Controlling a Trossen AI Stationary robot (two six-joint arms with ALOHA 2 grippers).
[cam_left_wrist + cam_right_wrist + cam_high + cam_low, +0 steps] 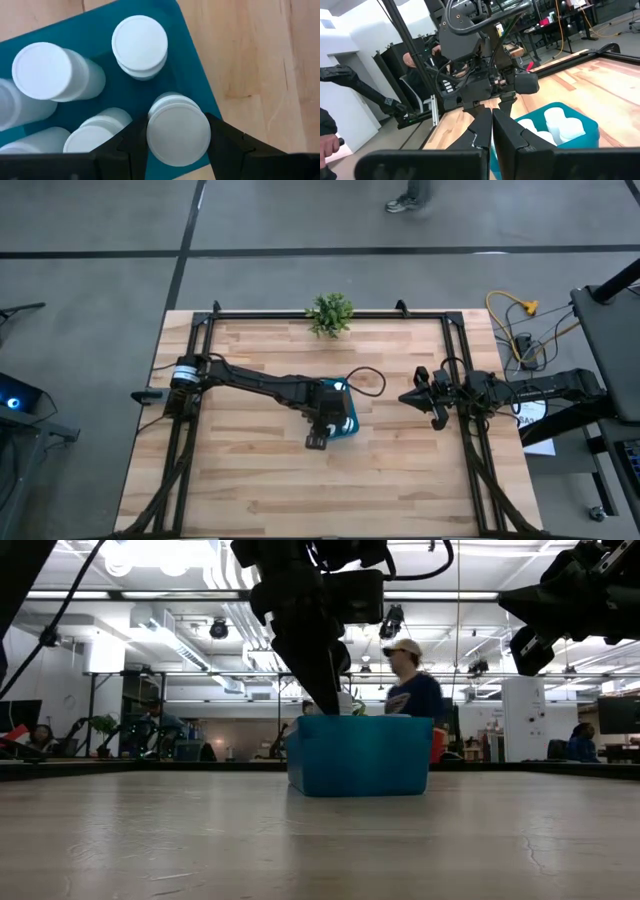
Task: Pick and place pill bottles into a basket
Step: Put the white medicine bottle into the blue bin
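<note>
Teal basket (347, 418): high view, mid-table; left gripper (322, 430) over it.
Low view: left arm (305, 630) reaches down into basket (360, 755).
Left wrist: fingers (131, 145) clamp a pill bottle (178, 133) at basket's corner; other bottles (140, 46) stand inside.
Right wrist: right gripper (491, 132) pressed closed, holding nothing, near table's right edge.

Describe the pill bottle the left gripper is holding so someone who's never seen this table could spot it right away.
Find the teal-blue basket near the middle of the wooden table, under the left arm. In its corner stands one white pill bottle with a round white cap, beside five others. It alone sits clamped between the left gripper's two dark fingers; the rest stand free.
</note>
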